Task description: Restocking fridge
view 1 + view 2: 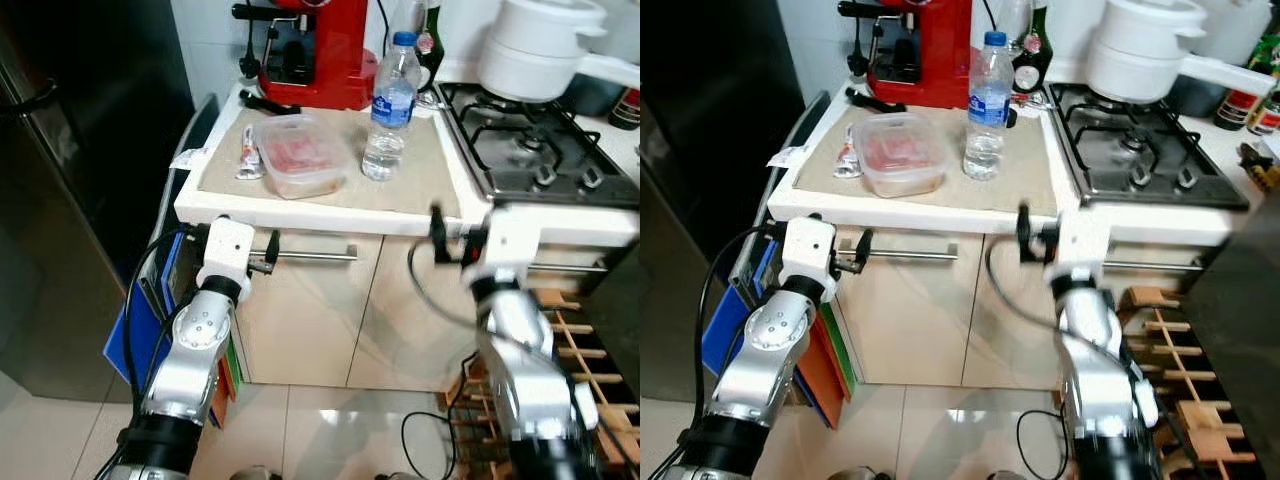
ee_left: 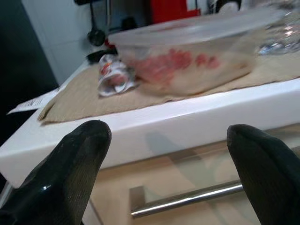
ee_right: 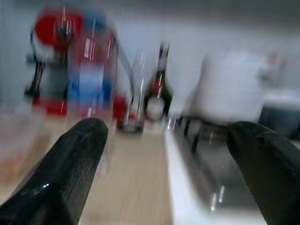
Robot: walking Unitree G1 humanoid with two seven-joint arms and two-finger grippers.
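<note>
Kitchen counter (image 1: 420, 205), topped with a beige mat, is serving as the staging spot beside the dark fridge (image 1: 60, 180), so the goods are waiting within easy reach of it. On that counter a lidded plastic container (image 1: 300, 155) of pinkish food is sitting near the front edge, with a small tube (image 1: 248, 153) lying just on its fridge side and a water bottle (image 1: 390, 108) standing upright on its other side; a red coffee machine (image 1: 315, 50) is standing behind them.

Both arms are hovering at the counter's front edge, probably lining up for a pickup. The left gripper (image 2: 164, 173) is pointing at the container, its fingers spread wide and holding nothing. The right gripper (image 3: 173, 168) is facing the bottle through a blurred view, fingers likewise wide apart and empty.
</note>
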